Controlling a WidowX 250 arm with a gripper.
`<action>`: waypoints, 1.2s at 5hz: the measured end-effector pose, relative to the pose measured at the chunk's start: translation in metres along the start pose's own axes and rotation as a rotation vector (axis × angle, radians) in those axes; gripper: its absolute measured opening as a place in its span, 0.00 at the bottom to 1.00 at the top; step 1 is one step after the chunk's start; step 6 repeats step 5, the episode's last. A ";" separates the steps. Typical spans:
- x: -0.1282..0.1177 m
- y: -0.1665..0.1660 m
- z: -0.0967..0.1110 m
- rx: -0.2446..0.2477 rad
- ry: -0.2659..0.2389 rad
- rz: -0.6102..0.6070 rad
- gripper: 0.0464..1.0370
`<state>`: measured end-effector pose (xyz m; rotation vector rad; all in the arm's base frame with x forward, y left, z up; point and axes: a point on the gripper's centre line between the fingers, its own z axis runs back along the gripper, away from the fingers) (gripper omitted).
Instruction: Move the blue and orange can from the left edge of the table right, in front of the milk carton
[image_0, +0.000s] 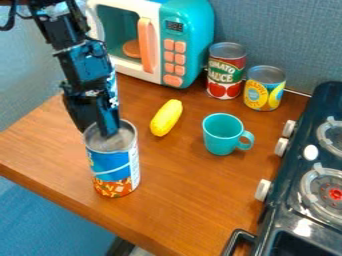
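Can (115, 169) seen directly under tool (100, 133), top overlapped by it; tool's opening and hold can't be told.

I see bright, fairly even light across the tabletop (174, 195), with only soft shading around the cup (219, 144) and darker wood beyond it, beside the microwave (190, 22). Below and right of the cup, I get white glare off the glossy stove (294, 175).
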<state>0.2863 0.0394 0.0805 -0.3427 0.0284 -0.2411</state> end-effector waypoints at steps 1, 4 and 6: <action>0.011 -0.008 0.027 0.038 -0.110 -0.095 0.96; 0.010 0.049 0.090 0.188 -0.201 -0.009 0.96; 0.007 0.067 0.094 0.301 -0.153 0.075 0.96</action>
